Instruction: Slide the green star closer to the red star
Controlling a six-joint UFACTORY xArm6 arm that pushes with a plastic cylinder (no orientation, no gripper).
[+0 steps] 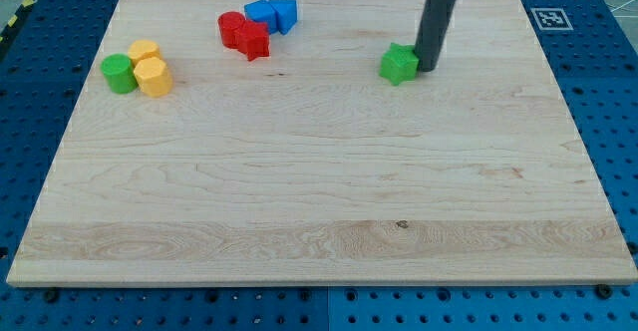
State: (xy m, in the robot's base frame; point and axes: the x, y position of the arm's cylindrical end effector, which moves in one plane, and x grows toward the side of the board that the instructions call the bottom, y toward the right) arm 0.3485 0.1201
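Observation:
The green star (398, 65) lies on the wooden board at the view's upper right of centre. My tip (429, 68) stands right against the green star's right side, touching or nearly touching it. The red star (252, 42) lies at the view's upper left of centre, far to the left of the green star. A red round block (232, 28) touches the red star on its upper left side.
Two blue blocks (272, 14) sit just above and right of the red star. A green round block (118, 74) and two yellow blocks (151, 69) cluster at the view's left. The wooden board (319, 201) rests on a blue perforated table.

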